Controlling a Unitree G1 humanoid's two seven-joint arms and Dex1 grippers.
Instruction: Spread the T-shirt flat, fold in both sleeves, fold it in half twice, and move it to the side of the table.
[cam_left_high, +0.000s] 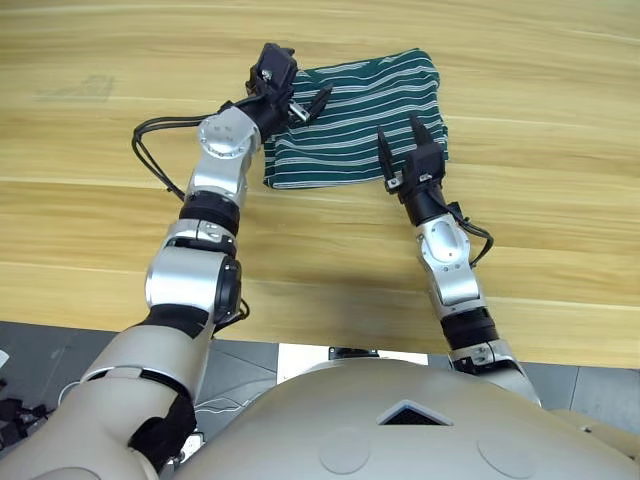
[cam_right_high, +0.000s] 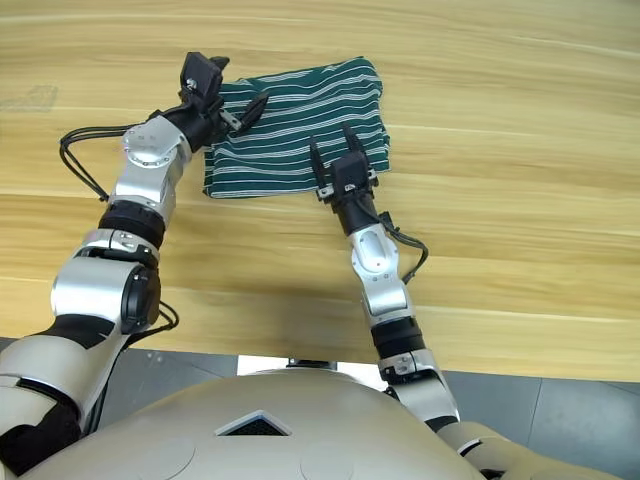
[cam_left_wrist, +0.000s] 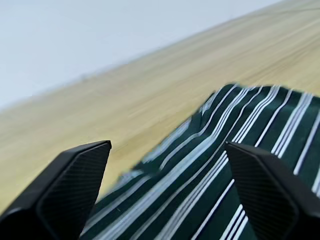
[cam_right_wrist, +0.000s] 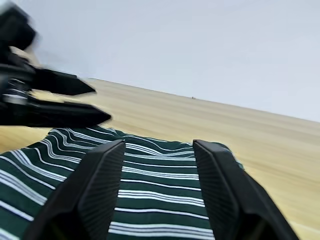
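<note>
Folded T-shirt (cam_left_high: 360, 110) lies on table (cam_left_high: 540, 260); left jaws open at its left edge, right jaws open at near corner; soft, light cloth likely needs edge pinches.

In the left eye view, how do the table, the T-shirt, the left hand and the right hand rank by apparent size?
Largest to smallest:
1. table
2. T-shirt
3. left hand and right hand: they look about alike and are turned differently, so I leave them unranked.
</note>
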